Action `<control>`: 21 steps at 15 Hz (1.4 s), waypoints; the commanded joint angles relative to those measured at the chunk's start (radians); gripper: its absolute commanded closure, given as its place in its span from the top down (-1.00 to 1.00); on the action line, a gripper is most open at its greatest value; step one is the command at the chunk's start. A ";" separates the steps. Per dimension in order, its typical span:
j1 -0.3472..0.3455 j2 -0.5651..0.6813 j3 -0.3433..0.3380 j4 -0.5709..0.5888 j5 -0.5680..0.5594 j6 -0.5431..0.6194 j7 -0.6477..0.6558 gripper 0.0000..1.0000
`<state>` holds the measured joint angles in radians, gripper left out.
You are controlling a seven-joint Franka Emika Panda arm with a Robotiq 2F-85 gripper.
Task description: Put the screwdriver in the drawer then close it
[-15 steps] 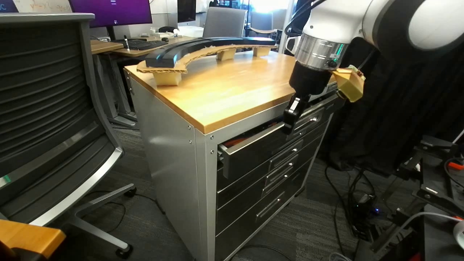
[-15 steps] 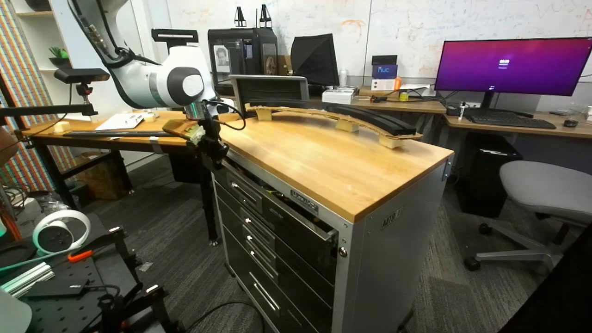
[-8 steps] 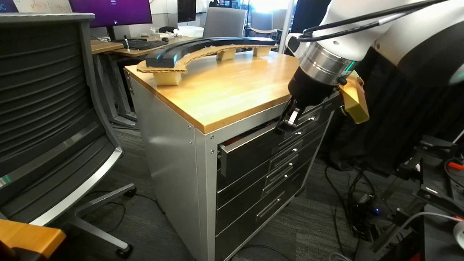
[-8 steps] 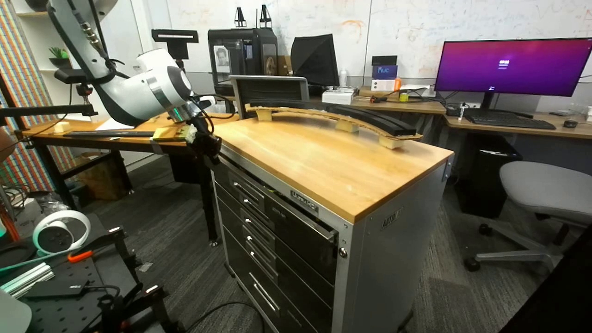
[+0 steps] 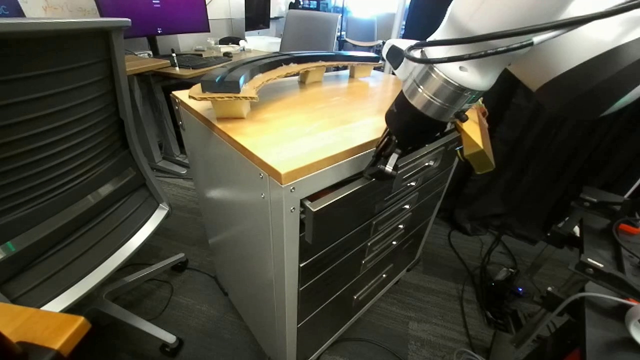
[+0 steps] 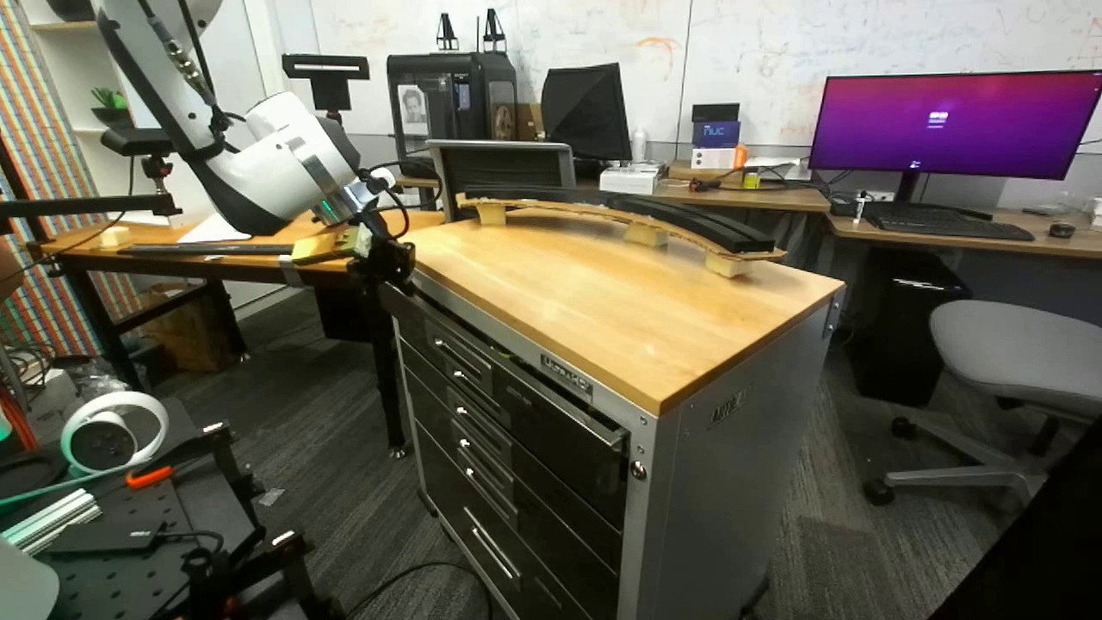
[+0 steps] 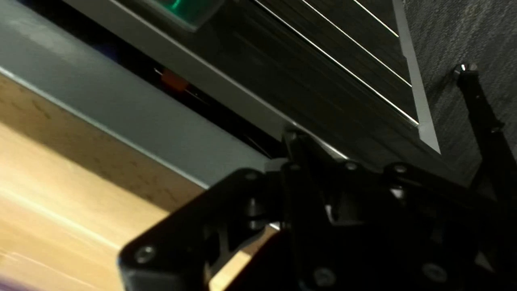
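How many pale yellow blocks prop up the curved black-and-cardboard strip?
3, under the curved strip: in an exterior view, a left block, a middle block and a right block. More may be hidden behind.

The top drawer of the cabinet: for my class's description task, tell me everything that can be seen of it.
The top drawer is wide and shallow, with a dark, metal-looking front, a grey rim and a handle set in a recess. It sits just under the wooden top, partly open, leaving a narrow gap. A red-orange thing shows inside; the rest is too dark to tell. The gripper is at the rim, apparently touching it.
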<state>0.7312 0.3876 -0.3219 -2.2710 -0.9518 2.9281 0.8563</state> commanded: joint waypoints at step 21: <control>-0.360 0.031 0.378 0.062 0.567 -0.245 -0.541 -0.85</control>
<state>0.2995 0.3627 0.1314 -2.2719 -0.2755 2.6239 0.2064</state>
